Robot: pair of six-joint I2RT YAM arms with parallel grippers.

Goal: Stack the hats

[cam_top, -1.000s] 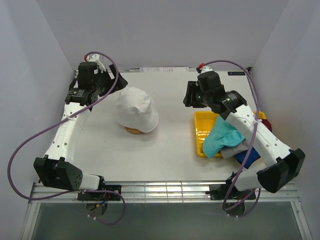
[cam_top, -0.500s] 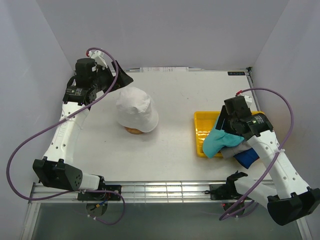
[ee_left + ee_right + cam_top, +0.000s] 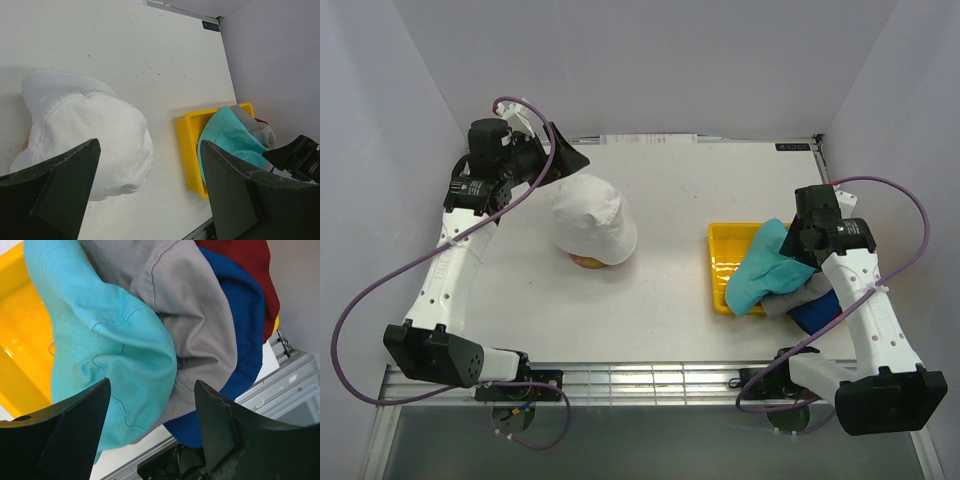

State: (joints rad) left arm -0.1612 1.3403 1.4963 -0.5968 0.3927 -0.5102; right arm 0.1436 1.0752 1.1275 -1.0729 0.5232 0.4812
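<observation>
Over the last second my left arm had barely shifted, while my right arm had swung from beyond the yellow tray (image 3: 725, 245) back over it, its hand spreading on the way. My left hand (image 3: 560, 160) hung wide and empty, well left of the tray. The white hat (image 3: 588, 222) sat nearer the tray, capping the wooden stand (image 3: 585, 262). On the tray's right half lay the heap: the teal hat (image 3: 100, 335) uppermost, then the grey hat (image 3: 190, 305), blue hat (image 3: 240, 340) and dark red hat (image 3: 250, 270), spilling past the tray's rim. I judged them light, limp and easily crumpled, best pinched at a brim fold. My right hand (image 3: 150, 415) pointed down over the tray, fingers wide apart, gripping nothing.
</observation>
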